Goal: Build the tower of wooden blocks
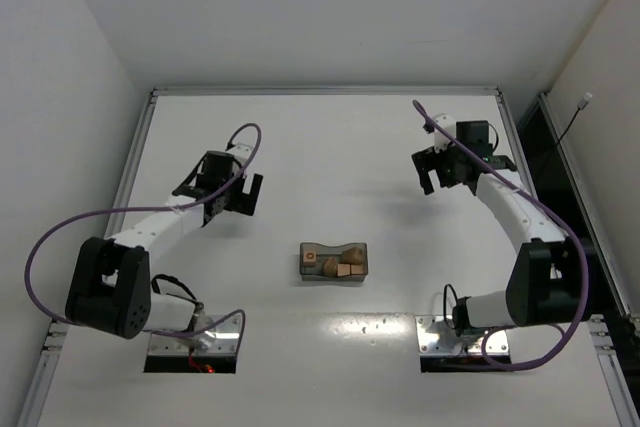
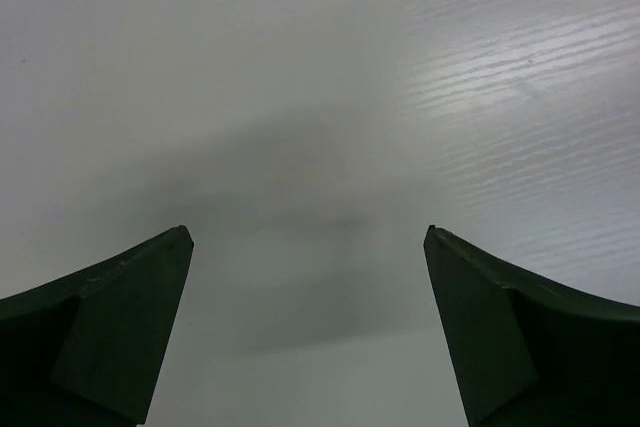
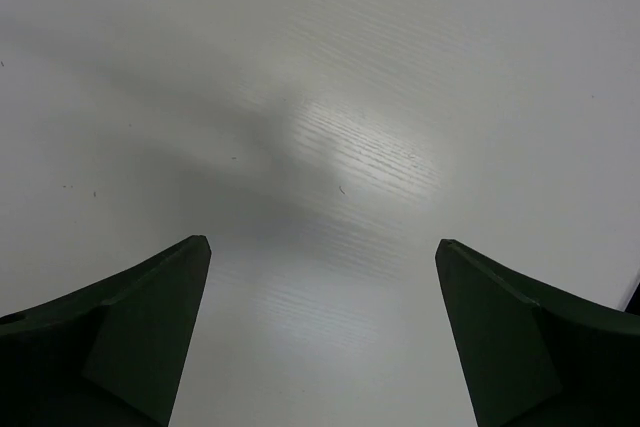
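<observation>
Several light-brown wood blocks (image 1: 341, 266) lie loose inside a small translucent dark-grey bin (image 1: 334, 247) at the middle of the table; one at the bin's left end shows a ring mark (image 1: 310, 256). No tower stands anywhere in view. My left gripper (image 1: 249, 194) hangs open and empty over bare table, left of and behind the bin; its wrist view (image 2: 308, 237) shows only white table between the fingers. My right gripper (image 1: 434, 173) is open and empty at the far right, well behind the bin; its wrist view (image 3: 322, 245) shows only bare table too.
The white table (image 1: 330, 147) has a raised metal rim at its back and sides. White walls close it in on the left, back and right. Two arm base plates sit at the near edge, with purple cables looping off both arms.
</observation>
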You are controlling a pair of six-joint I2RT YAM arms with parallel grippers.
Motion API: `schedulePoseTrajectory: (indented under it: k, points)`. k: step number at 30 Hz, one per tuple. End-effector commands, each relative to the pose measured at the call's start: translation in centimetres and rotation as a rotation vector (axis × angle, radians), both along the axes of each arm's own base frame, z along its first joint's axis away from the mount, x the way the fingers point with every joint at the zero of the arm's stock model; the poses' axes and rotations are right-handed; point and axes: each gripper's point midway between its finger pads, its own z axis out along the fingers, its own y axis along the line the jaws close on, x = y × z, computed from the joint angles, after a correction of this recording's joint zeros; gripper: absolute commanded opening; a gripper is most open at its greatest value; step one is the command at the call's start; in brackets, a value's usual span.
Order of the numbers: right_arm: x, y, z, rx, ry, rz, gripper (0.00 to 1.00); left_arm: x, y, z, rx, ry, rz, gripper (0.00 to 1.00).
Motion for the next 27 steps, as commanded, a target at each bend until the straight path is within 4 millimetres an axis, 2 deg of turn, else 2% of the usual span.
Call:
schedulePoseTrajectory:
  k: [1,2,4,7,8,9,11,12,13,14,15,16,18,21,24,25,27]
  points:
    - [0.1,0.6,0.9,0.038,-0.028,0.014,0.93,1.2,-2.2,3.7,-0.064,-0.098,-0.157,1.00]
    - [-0.1,1.0,0.8,0.057,-0.018,0.031,0.93,0.8,-3.5,4.7,-0.074,-0.108,-0.240,0.97]
    - [-0.3,1.4,0.7,0.061,-0.012,0.068,0.93,-1.5,-6.9,6.2,-0.068,-0.110,-0.488,0.86]
    - [-0.6,1.8,0.3,0.073,0.006,0.094,0.93,-5.0,-10.6,7.3,-0.045,-0.077,-0.688,0.85]
    - [-0.3,1.8,0.7,0.073,-0.003,0.094,0.93,-6.7,-11.0,6.7,-0.039,-0.013,-0.737,0.85]
    - [-0.5,1.8,0.6,0.066,0.004,0.102,0.93,-8.3,-12.6,6.7,-0.036,0.009,-0.822,0.85]
    - [-0.6,2.1,0.6,0.082,0.004,0.116,0.92,-10.9,-13.9,7.4,-0.050,0.010,-0.919,0.85]
    - [-0.7,2.1,0.1,0.077,0.022,0.122,0.90,-12.4,-14.3,7.2,-0.048,0.026,-0.958,0.88]
    - [-0.5,2.3,0.5,0.087,0.013,0.131,0.90,-14.0,-15.5,7.0,-0.034,0.021,-1.026,0.89]
    - [-0.5,2.3,0.5,0.087,0.013,0.131,0.89,-14.7,-15.6,7.4,-0.017,0.006,-1.033,0.89]
    - [-0.7,2.5,0.4,0.094,0.022,0.137,0.89,-15.5,-15.7,6.9,0.000,0.024,-1.059,0.89]
    - [-0.7,2.5,0.1,0.089,0.030,0.143,0.89,-16.5,-16.5,7.1,-0.002,0.015,-1.105,0.89]
    - [-0.8,2.6,0.1,0.097,0.030,0.150,0.89,-16.7,-17.0,6.9,0.013,0.024,-1.121,0.88]
    - [-0.7,2.7,0.1,0.098,0.039,0.150,0.89,-18.3,-18.2,6.9,0.003,0.041,-1.192,0.86]
    - [-0.7,2.7,0.1,0.098,0.039,0.150,0.89,-19.8,-19.1,5.7,0.014,0.084,-1.248,0.86]
    - [-0.7,2.7,0.1,0.098,0.039,0.150,0.89,-19.6,-19.7,6.0,0.015,0.052,-1.252,0.86]
    - [-0.7,2.6,0.4,0.091,0.028,0.157,0.89,-20.2,-20.3,5.2,0.030,0.066,-1.282,0.84]
